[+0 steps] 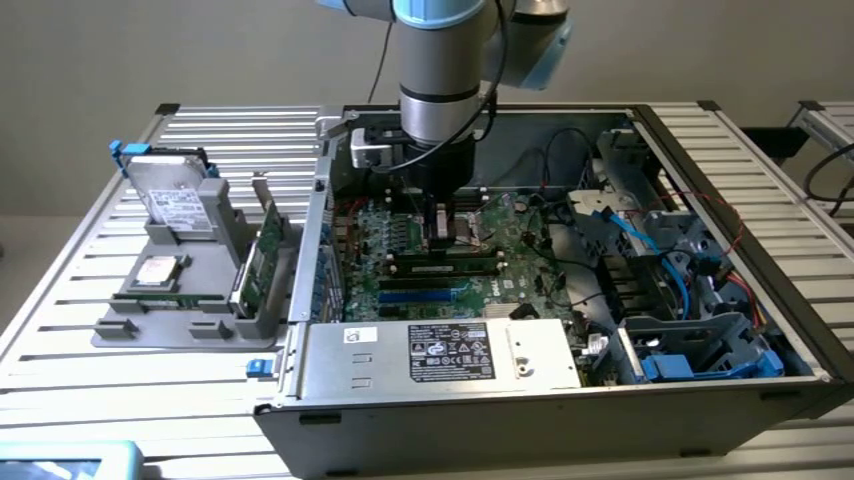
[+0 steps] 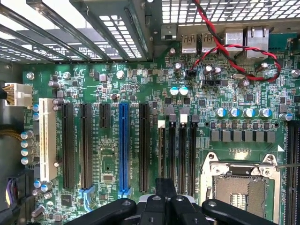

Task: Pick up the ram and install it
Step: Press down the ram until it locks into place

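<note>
Gripper (image 2: 159, 202) closed, hanging low inside the open PC case (image 1: 534, 400) over the motherboard (image 2: 140, 93); it holds nothing. Ram (image 1: 447, 266) sits in its slot, apparently installed.

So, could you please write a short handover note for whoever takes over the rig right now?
Gripper: shut, holding nothing that can be seen, low inside the open computer case just above the motherboard.
Ram: lying along the memory slots in front of the gripper, apparently in a slot.
Done: the ram has been picked up and brought to the board.
Left: whether it is fully pressed in and latched cannot be told, so treat the seating as unconfirmed.
</note>
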Controlling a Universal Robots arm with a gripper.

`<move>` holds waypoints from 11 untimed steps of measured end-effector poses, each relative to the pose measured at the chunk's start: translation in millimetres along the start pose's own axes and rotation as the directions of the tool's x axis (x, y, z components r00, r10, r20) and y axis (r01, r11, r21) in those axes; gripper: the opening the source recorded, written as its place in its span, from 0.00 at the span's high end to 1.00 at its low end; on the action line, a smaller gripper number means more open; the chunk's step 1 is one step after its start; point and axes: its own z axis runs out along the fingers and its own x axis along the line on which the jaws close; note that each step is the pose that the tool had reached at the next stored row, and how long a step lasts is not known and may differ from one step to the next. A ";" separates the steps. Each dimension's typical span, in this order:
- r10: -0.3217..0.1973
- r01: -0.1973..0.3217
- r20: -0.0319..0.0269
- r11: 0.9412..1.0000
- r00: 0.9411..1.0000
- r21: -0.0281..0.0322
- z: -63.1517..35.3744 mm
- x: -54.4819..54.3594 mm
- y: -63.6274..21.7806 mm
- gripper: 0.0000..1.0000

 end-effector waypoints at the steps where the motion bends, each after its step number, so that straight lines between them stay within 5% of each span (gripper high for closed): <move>1: 0.000 0.000 0.000 1.000 1.000 0.000 0.0 0.0 0.0 0.89; 6: 0.000 0.000 0.000 1.000 1.000 -0.001 -16.6 1.4 -1.9 0.89; 11: 0.000 0.000 0.000 1.000 1.000 -0.001 -17.5 1.7 -9.3 0.89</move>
